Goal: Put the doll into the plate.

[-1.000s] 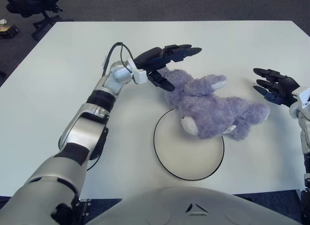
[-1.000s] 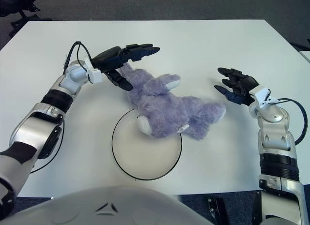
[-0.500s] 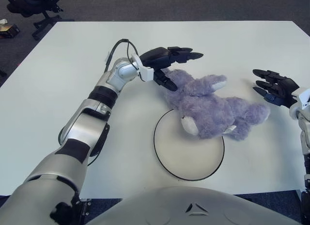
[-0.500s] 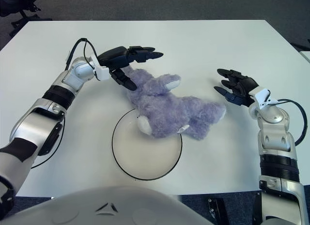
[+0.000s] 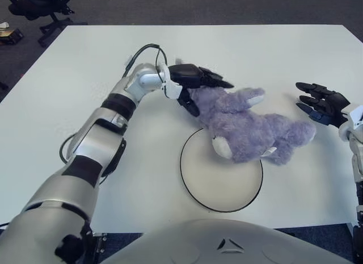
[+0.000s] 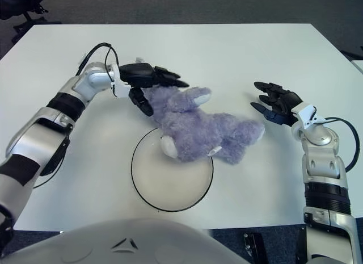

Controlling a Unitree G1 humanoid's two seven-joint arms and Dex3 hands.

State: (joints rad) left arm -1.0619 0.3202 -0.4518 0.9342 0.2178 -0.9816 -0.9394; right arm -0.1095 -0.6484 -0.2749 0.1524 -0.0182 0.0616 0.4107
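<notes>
Left hand (image 5: 195, 85) reaches toward two o'clock, fingers spread; right hand (image 6: 276, 102) hovers at three o'clock, fingers spread.

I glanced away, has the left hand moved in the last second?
Yes. The left hand dropped onto the purple plush doll's far-left end, nearer the plate.
</notes>
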